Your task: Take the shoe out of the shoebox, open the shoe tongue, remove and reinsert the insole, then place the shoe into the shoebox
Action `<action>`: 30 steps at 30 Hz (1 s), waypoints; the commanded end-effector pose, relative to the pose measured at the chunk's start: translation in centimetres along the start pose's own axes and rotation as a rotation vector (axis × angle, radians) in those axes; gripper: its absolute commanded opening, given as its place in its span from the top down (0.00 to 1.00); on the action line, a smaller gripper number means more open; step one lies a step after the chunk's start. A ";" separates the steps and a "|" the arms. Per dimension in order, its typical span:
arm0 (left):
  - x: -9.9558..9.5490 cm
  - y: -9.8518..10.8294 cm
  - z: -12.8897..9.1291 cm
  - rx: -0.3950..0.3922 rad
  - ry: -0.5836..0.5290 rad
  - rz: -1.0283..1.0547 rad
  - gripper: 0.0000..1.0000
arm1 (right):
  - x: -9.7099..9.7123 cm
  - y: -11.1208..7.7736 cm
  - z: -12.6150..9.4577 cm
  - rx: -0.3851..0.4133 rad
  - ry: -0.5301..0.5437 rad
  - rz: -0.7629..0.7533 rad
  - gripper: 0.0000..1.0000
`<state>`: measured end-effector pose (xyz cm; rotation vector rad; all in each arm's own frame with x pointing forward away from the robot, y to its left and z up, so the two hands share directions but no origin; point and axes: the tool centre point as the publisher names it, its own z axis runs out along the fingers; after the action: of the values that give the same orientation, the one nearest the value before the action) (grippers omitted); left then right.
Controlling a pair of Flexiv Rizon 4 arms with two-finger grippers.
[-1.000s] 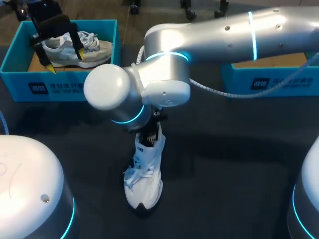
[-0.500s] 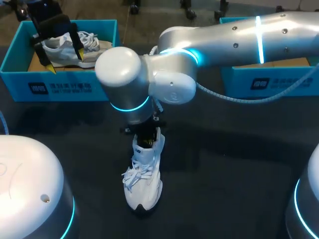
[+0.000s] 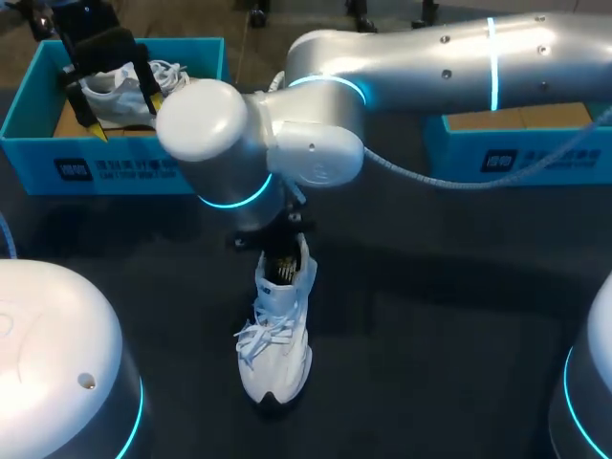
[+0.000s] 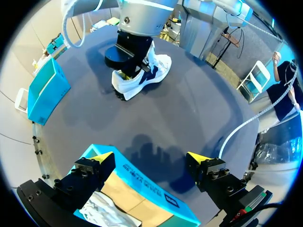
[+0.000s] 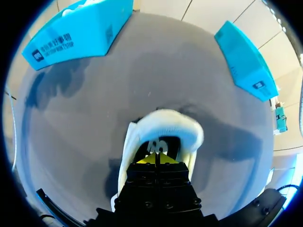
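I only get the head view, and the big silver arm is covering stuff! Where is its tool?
Observer: The right wrist view shows the right tool poking down into the white shoe, through its opening.
Operator: Is it pinching something?
Observer: Its yellow tips are pressed together; nothing shows between them.
Operator: Is the insole inside?
Observer: A dark patch with a pale mark lies inside, just ahead of the tips, likely the insole.

The dark worktop (image 3: 430, 316) carries three items. A white shoe (image 3: 275, 335) stands upright near the middle, toe toward the near edge. At the far edge, well apart, sit the blue left shoebox (image 3: 115, 164) and the blue right shoebox (image 3: 521, 158).
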<state>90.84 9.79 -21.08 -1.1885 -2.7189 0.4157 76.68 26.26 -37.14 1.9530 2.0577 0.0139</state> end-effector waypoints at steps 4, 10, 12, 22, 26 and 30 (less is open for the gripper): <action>0.0 0.1 0.0 0.000 0.003 0.001 0.00 | 0.3 0.8 1.5 -0.095 0.000 0.052 1.00; 0.0 0.1 0.0 0.000 0.003 0.001 0.00 | 0.6 1.8 3.5 -0.101 0.024 0.036 1.00; 0.0 0.1 0.0 0.000 0.003 0.001 0.00 | 0.9 1.5 4.1 -0.092 0.046 0.036 1.00; 0.0 0.1 0.0 0.000 0.003 0.001 0.00 | 2.1 -1.9 3.3 0.042 0.077 0.068 1.00; 0.0 0.1 0.0 0.000 0.003 0.001 0.00 | 2.3 -2.9 1.6 0.054 0.063 0.089 1.00; 0.0 0.1 0.0 0.000 0.003 0.001 0.00 | 1.8 -2.6 -0.8 0.037 0.007 0.093 1.00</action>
<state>90.84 9.79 -21.08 -1.1884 -2.7189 0.4158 75.03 27.16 -39.19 2.0440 2.1080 -0.0019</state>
